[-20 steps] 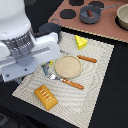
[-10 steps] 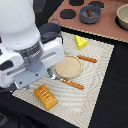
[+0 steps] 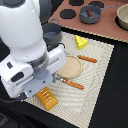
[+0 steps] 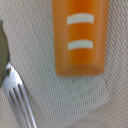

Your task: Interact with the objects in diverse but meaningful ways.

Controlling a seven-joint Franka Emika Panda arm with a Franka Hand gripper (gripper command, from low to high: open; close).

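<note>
An orange ridged bread slab (image 3: 47, 98) lies at the near corner of the pale mat (image 3: 100, 75). My arm's white wrist (image 3: 35, 75) hangs just above and beside it. In the wrist view the slab (image 4: 80, 37) fills the upper middle of the frame close up, showing two white ridges. No gripper fingers show in the wrist view. A yellow holed cheese wedge (image 3: 80, 41) sits at the mat's far side. A grey pot (image 3: 53, 34) stands behind my arm, partly hidden.
A round tan plate (image 3: 71, 65) lies mid-mat, with an orange-handled knife (image 3: 87, 59) beyond it and an orange-handled fork (image 3: 73, 83) in front; the fork's tines (image 4: 17, 97) show by the slab. On the brown board behind stand another grey vessel (image 3: 90, 15) and a bowl (image 3: 122, 17).
My arm has swung toward the exterior view's right and lower, closing over the mat near the bread slab and covering less of the pot. The objects have not moved.
</note>
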